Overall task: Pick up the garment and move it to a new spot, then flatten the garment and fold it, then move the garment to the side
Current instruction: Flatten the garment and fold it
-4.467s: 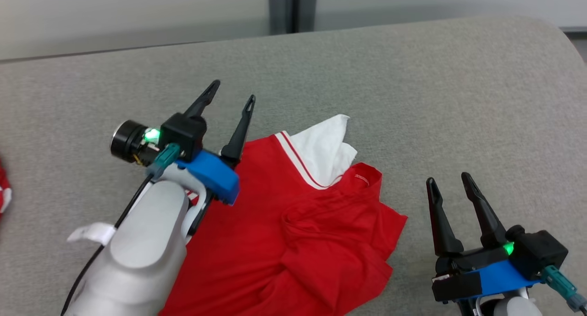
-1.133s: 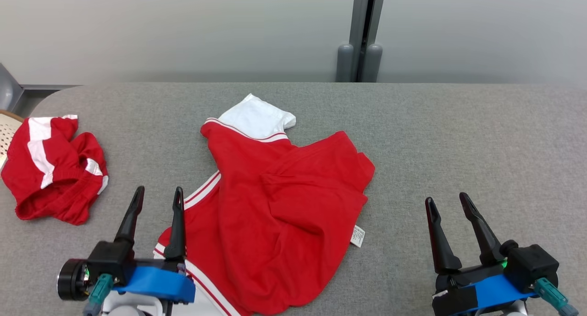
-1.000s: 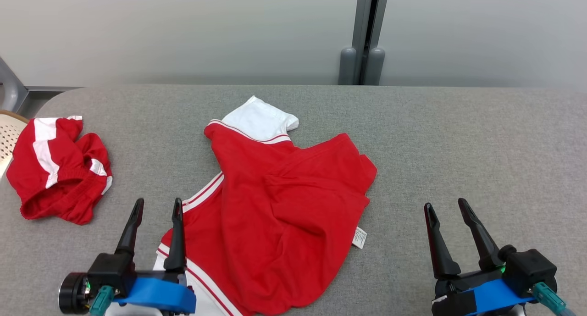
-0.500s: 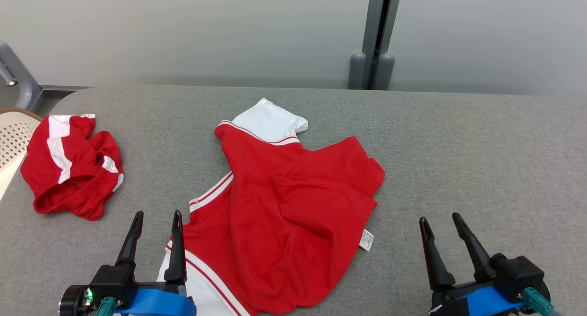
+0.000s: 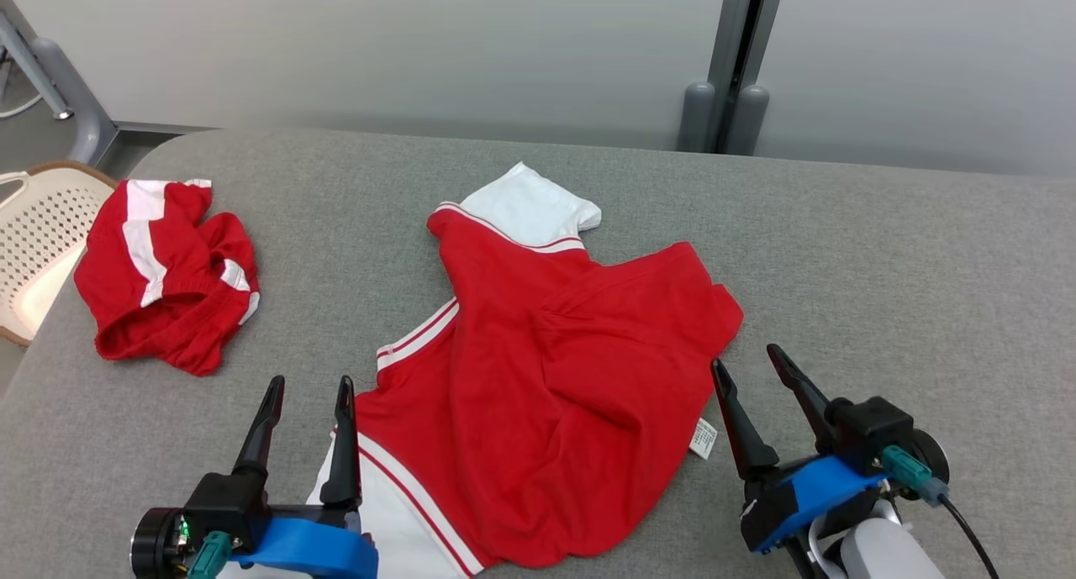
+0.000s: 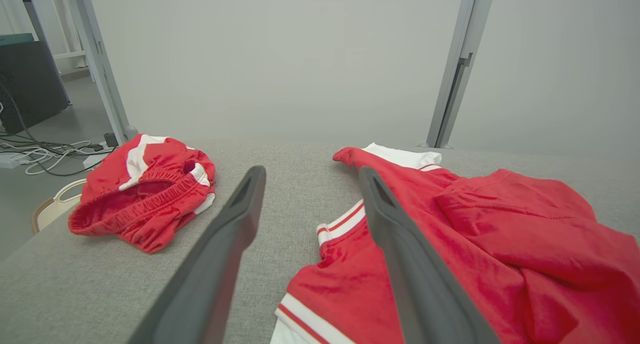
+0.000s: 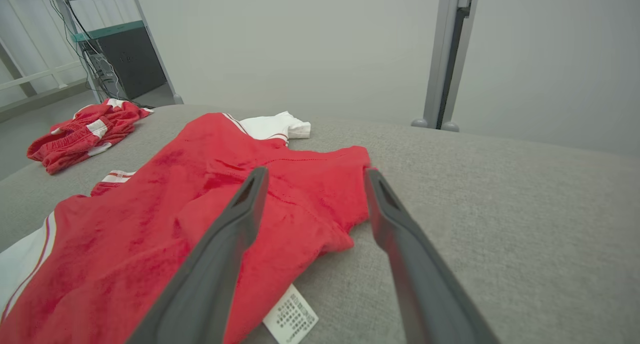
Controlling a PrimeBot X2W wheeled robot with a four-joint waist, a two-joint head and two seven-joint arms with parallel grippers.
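Faintly, unreadable print is seen on the white label [image 5: 704, 438] of the garment [image 5: 546, 377]; the left hand [image 5: 310, 383] and right hand [image 5: 745, 357] are held open and empty; red shorts [image 5: 164, 272] are seen well apart.

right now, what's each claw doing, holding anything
Left claw: open, holding nothing.
Right claw: open, holding nothing.

Left gripper [image 6: 311, 173], jaws wide apart w/ nothing between, hangs over grey padded table [image 6: 75, 294]. Crumpled red garment [image 6: 500, 234] w/ white trim sprawls from 1 to 5 o'clock; one finger overlaps its edge, contact unclear. Red-and-white bundle [image 6: 145, 194] at 9 o'clock, near table's edge; pale basket [image 6: 52, 209] just beyond.
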